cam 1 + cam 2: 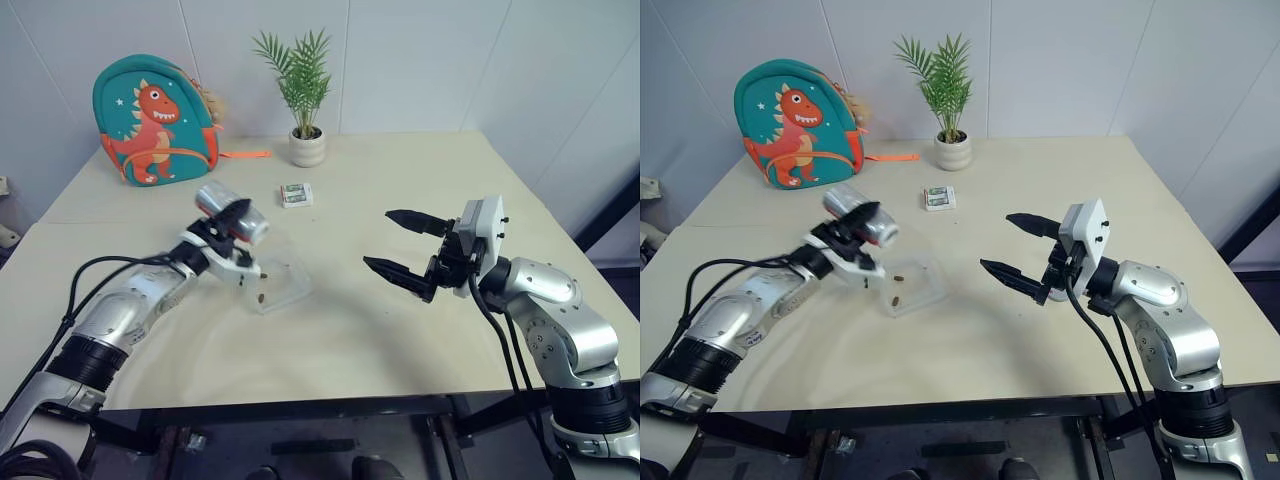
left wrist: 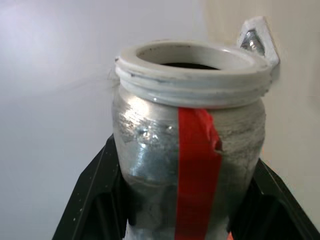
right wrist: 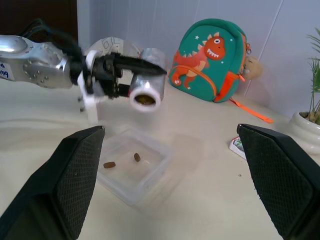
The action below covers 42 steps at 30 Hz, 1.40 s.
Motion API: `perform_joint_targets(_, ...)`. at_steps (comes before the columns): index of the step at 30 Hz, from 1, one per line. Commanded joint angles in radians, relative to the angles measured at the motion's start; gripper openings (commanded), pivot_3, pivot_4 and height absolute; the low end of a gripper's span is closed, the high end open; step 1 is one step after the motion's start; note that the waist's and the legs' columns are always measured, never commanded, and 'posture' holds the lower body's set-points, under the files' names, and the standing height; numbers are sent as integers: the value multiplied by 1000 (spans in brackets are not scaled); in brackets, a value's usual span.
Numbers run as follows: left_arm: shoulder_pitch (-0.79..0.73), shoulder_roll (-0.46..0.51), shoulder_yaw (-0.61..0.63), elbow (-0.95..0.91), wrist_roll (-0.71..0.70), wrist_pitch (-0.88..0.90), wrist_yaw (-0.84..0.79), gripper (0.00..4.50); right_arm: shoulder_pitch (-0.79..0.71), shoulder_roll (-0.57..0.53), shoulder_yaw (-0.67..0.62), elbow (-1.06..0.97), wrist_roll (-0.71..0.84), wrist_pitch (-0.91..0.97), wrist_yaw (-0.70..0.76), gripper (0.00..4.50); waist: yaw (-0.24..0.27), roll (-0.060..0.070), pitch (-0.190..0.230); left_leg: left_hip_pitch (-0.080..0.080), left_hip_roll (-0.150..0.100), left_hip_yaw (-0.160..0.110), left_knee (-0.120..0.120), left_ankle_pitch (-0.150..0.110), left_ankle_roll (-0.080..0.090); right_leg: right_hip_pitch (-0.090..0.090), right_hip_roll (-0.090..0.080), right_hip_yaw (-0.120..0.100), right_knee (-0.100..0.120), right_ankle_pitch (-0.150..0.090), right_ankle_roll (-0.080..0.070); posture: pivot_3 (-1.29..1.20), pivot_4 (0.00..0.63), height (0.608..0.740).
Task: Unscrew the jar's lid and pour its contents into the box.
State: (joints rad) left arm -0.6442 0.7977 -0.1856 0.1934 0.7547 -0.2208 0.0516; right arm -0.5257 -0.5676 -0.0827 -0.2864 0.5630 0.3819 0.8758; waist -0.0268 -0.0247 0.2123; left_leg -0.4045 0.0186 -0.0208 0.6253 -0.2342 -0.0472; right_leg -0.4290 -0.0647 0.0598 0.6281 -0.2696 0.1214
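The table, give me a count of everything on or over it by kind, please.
Jar, lid off, shut in the left gripper: 1
Clear box: 1
Brown bits in the box: 2
Dinosaur backpack: 1
Potted plant: 1
White-and-green packet: 1
Total: 7

A cream worktop stands pushed into a corner of pale panelled walls. At its far edge, against the wall, a potted plant stands upright, with a teal dinosaur backpack well to its left. Light is even and soft.
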Motion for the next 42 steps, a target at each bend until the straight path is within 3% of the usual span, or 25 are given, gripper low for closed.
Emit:
perform_joint_targets(1, 6, -91, 223, -71, -365, 272, -239, 2001, -7, 5, -8, -10, 13, -27, 17, 4475, 0, 0, 0, 0, 0, 0, 1, 0, 0, 0, 0, 0, 0, 0, 0, 0, 150, 740)
perform_joint_targets(6, -11, -198, 470, -74, -639, 646, -319, 2001, -24, 10, 7, 3, 14, -28, 41, 4475, -8, 0, 0, 0, 0, 0, 4, 0, 1, 1, 1, 0, 1, 2, 0, 0, 150, 740)
perform_joint_targets(12, -8, -280, 735, 35, -887, 799, -270, 2001, -50, 9, 17, 23, 11, -29, 65, 4475, -5, -1, 0, 1, 1, -1, 6, 0, 1, 2, 2, 0, 2, 3, 1, 0, 150, 740)
perform_joint_targets(20, 12, -285, 802, 297, -1006, 544, -315, 2001, -73, 6, 28, 38, 5, -29, 79, 4475, 0, -2, -1, 0, 1, 0, 6, 0, 0, 2, 1, 0, 0, 4, 0, 0, 150, 740)
perform_joint_targets(24, 3, -259, 764, 480, -976, 331, -326, 2001, -78, 8, 32, 30, 2, -25, 73, 4475, 0, -3, -1, 1, 1, 0, 6, 0, 0, 2, 1, 0, 0, 4, 0, 0, 150, 740)
perform_joint_targets(31, 11, -244, 721, 568, -1001, 211, -379, 2001, -76, 12, 32, 22, 2, -21, 65, 4475, -1, -3, -1, 2, 1, 2, 6, 1, 0, 2, 1, 0, 0, 7, -2, 0, 150, 740)
perform_joint_targets(38, 82, -220, 705, 513, -995, 197, -359, 4272, -68, 26, 38, 16, 2, -22, 56, 4500, -2, -3, -1, 2, 2, 2, 5, 1, 0, 2, 2, 0, -2, 7, -1, 0, 150, 740)
perform_joint_targets(39, 99, -216, 698, 490, -990, 200, -359, 4476, -67, 29, 38, 16, 1, -23, 55, 4500, -2, -3, -1, 2, 2, 2, 5, 1, 0, 2, 2, 0, -2, 7, -1, 0, 150, 740)
perform_joint_targets(42, 164, -206, 695, 386, -989, 234, -335, 4476, -64, 38, 40, 14, -1, -27, 51, 4500, -2, -3, -1, 1, 3, 2, 4, 1, 0, 2, 2, 0, -3, 7, -1, 0, 150, 740)
